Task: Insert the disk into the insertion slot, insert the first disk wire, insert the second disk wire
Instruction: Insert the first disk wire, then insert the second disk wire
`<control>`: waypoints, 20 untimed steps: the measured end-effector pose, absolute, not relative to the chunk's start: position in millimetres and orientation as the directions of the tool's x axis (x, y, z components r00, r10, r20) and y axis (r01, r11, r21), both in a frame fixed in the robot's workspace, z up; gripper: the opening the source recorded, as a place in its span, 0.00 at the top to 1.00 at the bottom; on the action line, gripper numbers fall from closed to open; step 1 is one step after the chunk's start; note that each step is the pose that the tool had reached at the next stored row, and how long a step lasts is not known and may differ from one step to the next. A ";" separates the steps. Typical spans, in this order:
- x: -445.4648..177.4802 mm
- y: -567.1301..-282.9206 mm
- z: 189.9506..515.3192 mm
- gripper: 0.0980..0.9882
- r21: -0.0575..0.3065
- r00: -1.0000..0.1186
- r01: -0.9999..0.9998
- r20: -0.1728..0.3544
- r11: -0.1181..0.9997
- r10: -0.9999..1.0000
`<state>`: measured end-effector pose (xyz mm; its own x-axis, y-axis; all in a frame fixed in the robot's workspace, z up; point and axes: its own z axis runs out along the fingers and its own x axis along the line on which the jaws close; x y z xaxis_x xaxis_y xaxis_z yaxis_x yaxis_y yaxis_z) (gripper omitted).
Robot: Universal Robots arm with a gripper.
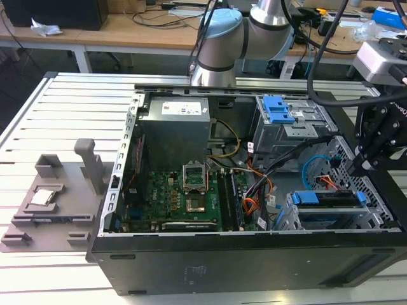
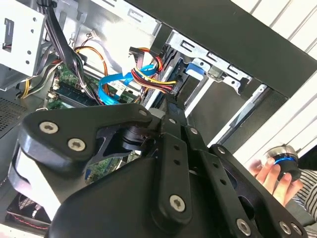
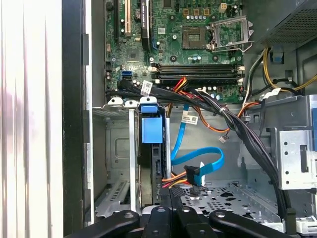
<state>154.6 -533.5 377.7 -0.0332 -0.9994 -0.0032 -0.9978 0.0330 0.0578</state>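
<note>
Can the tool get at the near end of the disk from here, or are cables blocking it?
Probably yes. The tool sits just off the end of the disk, which stands in the insertion slot. The blue cable and the coloured wire bundle crowd that end, but no wall lies between.

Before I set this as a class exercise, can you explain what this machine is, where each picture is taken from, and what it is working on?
This is one robot arm working over an open computer case on a slatted metal table. The exterior view looks on from outside; both wrist views come from cameras riding on the arm, looking into the case. The disk, in its blue bracket, already sits in the insertion slot. The gripper hangs beside it, near a bundle of coloured wires. A grey fixture plate lies beside the case.
</note>
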 end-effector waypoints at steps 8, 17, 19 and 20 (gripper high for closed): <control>154.7 -533.5 378.3 0.99 0.058 -0.033 -0.998 -0.003 0.033 -0.999; 154.7 -533.5 378.9 0.84 0.058 -0.033 -0.998 -0.003 0.033 -0.999; 154.6 -532.3 379.2 0.84 0.058 -0.033 -0.998 -0.002 0.033 -0.999; 154.6 -529.8 379.0 0.84 0.058 -0.033 -0.998 -0.003 0.033 -0.999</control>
